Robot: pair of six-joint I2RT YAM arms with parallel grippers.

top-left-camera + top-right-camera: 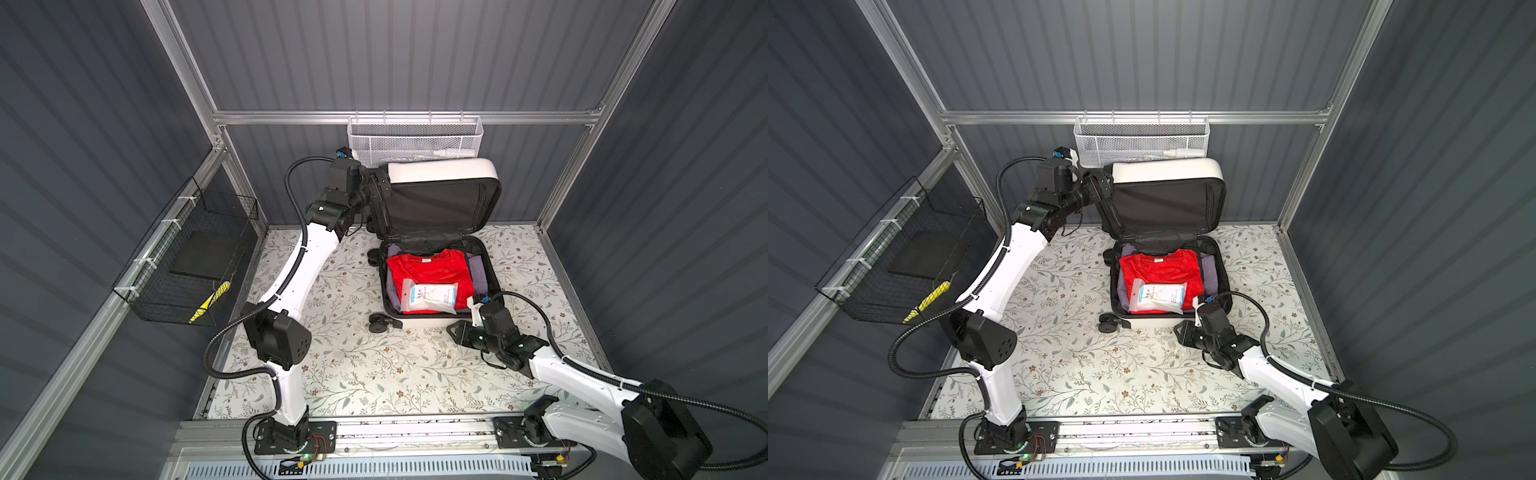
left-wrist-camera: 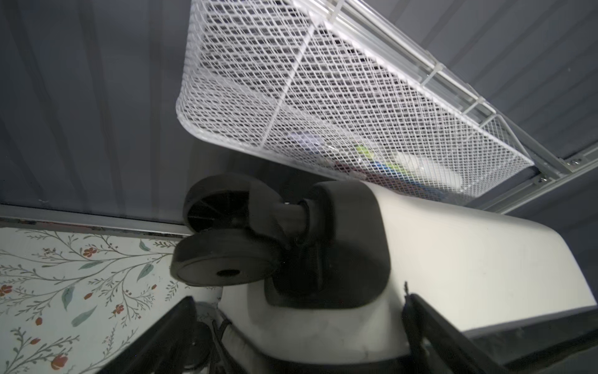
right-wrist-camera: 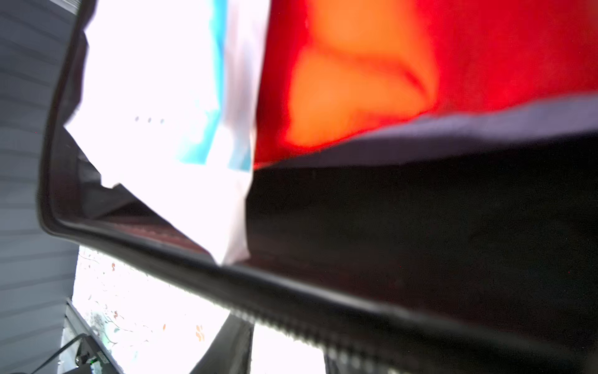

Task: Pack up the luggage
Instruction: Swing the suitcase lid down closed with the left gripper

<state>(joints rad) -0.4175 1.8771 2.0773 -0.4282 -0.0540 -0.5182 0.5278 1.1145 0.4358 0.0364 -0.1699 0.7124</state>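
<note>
Left tool (image 1: pixel 380 186) apparently straddles luggage (image 1: pixel 444 171) lid.

White-shelled arms (image 1: pixel 308 257), black joints (image 1: pixel 282 337), corrugated black cables (image 1: pixel 288 183).

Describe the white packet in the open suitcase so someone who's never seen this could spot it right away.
On the floral table lies the open white luggage, lid upright. Inside, a folded red shirt lies on top. The white packet rests on the shirt's near end: the only glossy wrapper, printed in blue, among cloth.
</note>
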